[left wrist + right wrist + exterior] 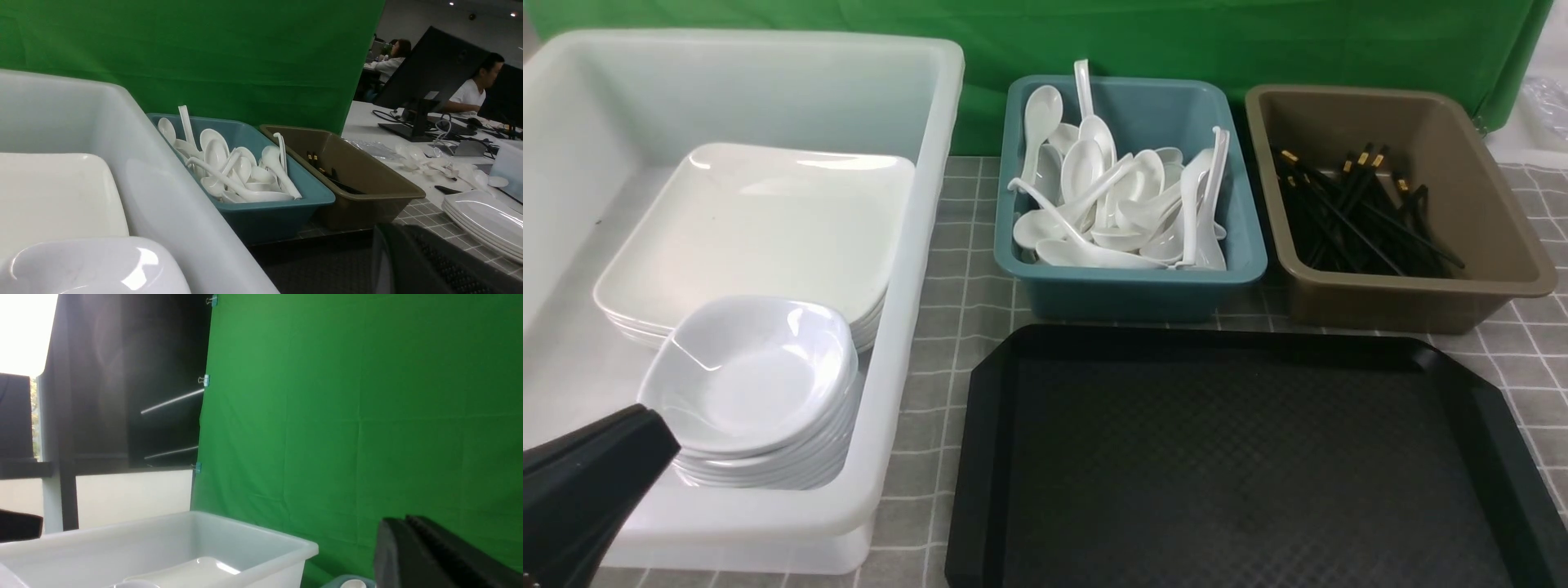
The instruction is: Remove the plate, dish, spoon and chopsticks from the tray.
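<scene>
Plates (768, 229) lie stacked in a white tub (943, 163) at ten o'clock from the black tray (1258, 465), with nested dishes (747, 376) at the stack's six o'clock. White spoons (1082, 175) crowd a teal tub (1131, 282) at the tray's eleven o'clock, several handles reaching its rim, while black chopsticks (1360, 212) with gold bands lie crisscrossed in a brown tub (1421, 286) at one o'clock. The left gripper (658, 425), fingers closed, hovers at the dishes' eight o'clock. The right gripper (398, 526), seen in its own wrist view against a green backdrop (347, 416), is also closed.
</scene>
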`<state>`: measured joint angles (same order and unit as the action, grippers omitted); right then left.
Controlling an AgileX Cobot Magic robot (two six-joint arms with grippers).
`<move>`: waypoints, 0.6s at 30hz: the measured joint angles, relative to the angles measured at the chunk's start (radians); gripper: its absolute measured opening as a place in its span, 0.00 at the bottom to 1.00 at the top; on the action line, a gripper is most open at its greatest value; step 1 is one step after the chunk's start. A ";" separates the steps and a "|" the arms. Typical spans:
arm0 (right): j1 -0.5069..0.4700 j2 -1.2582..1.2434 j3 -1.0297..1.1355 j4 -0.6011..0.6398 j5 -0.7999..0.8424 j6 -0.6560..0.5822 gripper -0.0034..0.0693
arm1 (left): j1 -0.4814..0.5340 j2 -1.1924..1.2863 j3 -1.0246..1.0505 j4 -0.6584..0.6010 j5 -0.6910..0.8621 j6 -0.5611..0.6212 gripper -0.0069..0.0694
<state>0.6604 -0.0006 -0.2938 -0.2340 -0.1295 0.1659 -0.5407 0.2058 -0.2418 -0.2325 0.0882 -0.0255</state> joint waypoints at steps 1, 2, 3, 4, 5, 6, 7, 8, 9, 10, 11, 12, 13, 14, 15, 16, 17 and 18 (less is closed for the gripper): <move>0.000 0.000 0.000 0.000 0.001 0.000 0.12 | 0.000 0.000 0.001 0.002 0.000 0.001 0.09; 0.000 0.000 0.000 0.000 0.001 0.000 0.12 | 0.000 0.000 0.001 0.001 0.000 0.001 0.09; 0.000 0.000 0.000 0.000 0.001 0.000 0.13 | 0.000 0.000 0.002 0.009 0.003 0.001 0.09; 0.000 0.000 0.000 0.000 0.001 0.000 0.13 | 0.000 0.000 0.002 0.020 0.005 0.001 0.09; 0.000 0.000 0.000 0.000 0.001 0.000 0.13 | 0.000 0.000 0.002 0.034 0.006 0.001 0.09; 0.000 0.000 0.000 0.000 0.001 0.000 0.13 | 0.000 0.000 0.002 0.055 0.007 0.001 0.09; 0.000 0.000 0.000 0.000 0.001 0.000 0.14 | 0.000 0.000 0.002 0.078 0.007 0.001 0.09; 0.000 0.000 0.000 0.000 0.001 0.000 0.14 | 0.000 0.000 0.002 0.109 0.007 0.001 0.09; 0.000 0.000 0.000 0.000 0.001 0.000 0.14 | 0.000 0.000 0.002 0.114 0.007 0.001 0.09; 0.000 0.000 0.000 0.000 0.001 0.000 0.15 | 0.000 0.000 0.002 0.145 0.008 0.004 0.09; 0.000 0.000 0.000 0.000 0.001 0.000 0.15 | 0.000 0.000 0.002 0.173 0.008 0.005 0.09; 0.000 0.000 0.000 0.000 0.001 0.000 0.15 | 0.000 0.000 0.002 0.204 0.008 0.007 0.09; 0.000 0.000 0.000 0.000 0.001 0.000 0.15 | 0.000 0.000 0.002 0.233 0.008 0.007 0.09; 0.000 0.000 0.000 0.000 0.001 0.000 0.15 | 0.000 0.000 0.003 0.261 0.008 0.007 0.09; 0.000 0.000 0.000 0.000 0.001 0.000 0.16 | 0.000 0.000 0.003 0.278 0.008 0.007 0.09; 0.000 0.000 0.000 0.000 0.001 0.000 0.16 | 0.000 0.000 0.003 0.286 0.008 0.007 0.09; 0.000 0.000 0.000 0.000 0.001 0.000 0.17 | 0.003 0.000 0.003 0.293 0.008 0.009 0.09; 0.000 0.000 0.000 0.000 0.001 0.000 0.17 | 0.005 0.000 0.003 0.292 0.008 0.010 0.09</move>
<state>0.6604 -0.0006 -0.2938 -0.2340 -0.1286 0.1659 -0.5361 0.2056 -0.2387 0.0591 0.0965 -0.0160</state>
